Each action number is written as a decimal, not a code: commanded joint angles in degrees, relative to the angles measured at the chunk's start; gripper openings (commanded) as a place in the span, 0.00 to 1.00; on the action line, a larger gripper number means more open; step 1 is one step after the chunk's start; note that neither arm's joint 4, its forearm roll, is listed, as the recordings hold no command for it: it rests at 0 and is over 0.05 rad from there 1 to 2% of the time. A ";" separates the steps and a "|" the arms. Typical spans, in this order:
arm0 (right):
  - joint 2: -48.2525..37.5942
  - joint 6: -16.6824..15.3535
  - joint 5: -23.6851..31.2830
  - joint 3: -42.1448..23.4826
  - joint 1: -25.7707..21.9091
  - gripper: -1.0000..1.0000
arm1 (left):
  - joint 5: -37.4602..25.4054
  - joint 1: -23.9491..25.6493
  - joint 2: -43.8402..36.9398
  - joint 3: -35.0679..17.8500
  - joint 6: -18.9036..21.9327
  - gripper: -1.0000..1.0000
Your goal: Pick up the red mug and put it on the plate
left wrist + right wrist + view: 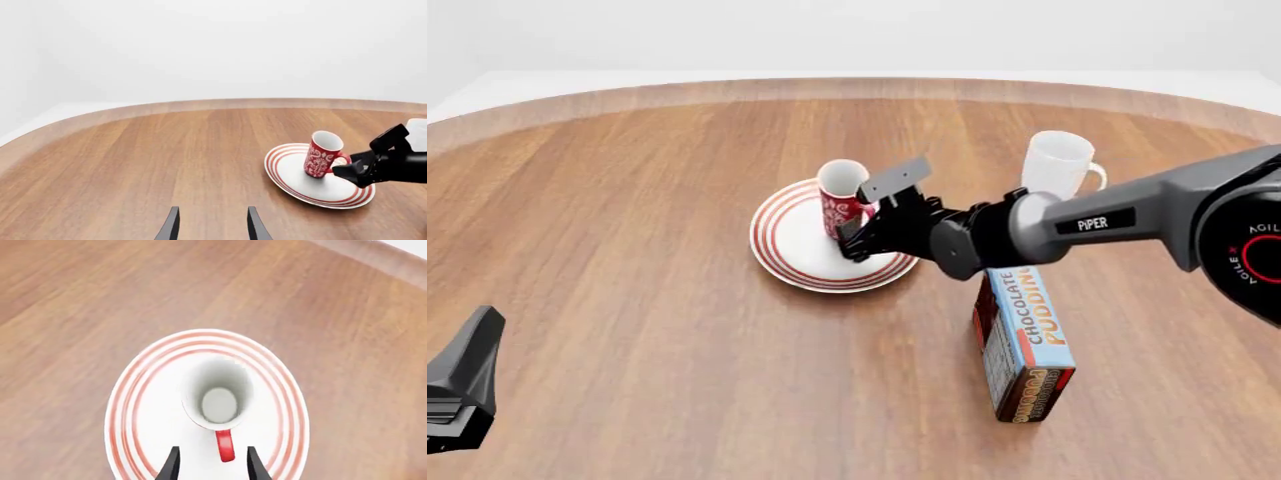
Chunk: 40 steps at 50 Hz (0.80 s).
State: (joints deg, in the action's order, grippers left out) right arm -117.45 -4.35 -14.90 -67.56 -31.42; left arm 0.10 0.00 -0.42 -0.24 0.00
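The red mug [842, 197] stands upright on the plate [790, 258], a little past the plate's middle, its handle turned toward my right arm. My right gripper [856, 238] is open just right of the mug. In the right wrist view its fingers [172, 465] flank the red handle [225, 446] without touching it, and I look down into the mug's white interior [219, 402]. The left wrist view shows the mug [323, 156] on the plate [292, 181] with the right gripper [345, 172] beside it. My left gripper [212, 227] is open and holds nothing, near the table's front left [461, 390].
A plain white mug [1057, 162] stands right of the plate, behind my right arm. A chocolate pudding box [1024, 340] stands upright at the front right, under that arm's forearm. The table's curved far edge [854, 88] runs across the back.
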 commanded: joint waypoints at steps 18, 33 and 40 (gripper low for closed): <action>-0.60 1.08 -0.57 0.26 -0.88 1.00 | 0.00 0.00 0.00 0.00 0.00 1.00; 1.21 0.71 -0.69 1.48 -0.07 1.00 | 0.00 0.00 0.00 0.00 0.00 1.00; 3.42 0.60 -0.99 3.20 0.13 1.00 | 0.00 0.00 0.00 0.00 0.00 1.00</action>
State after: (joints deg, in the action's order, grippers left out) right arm -116.13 -3.62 -15.68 -65.93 -31.58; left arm 0.10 0.00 -0.42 -0.24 0.00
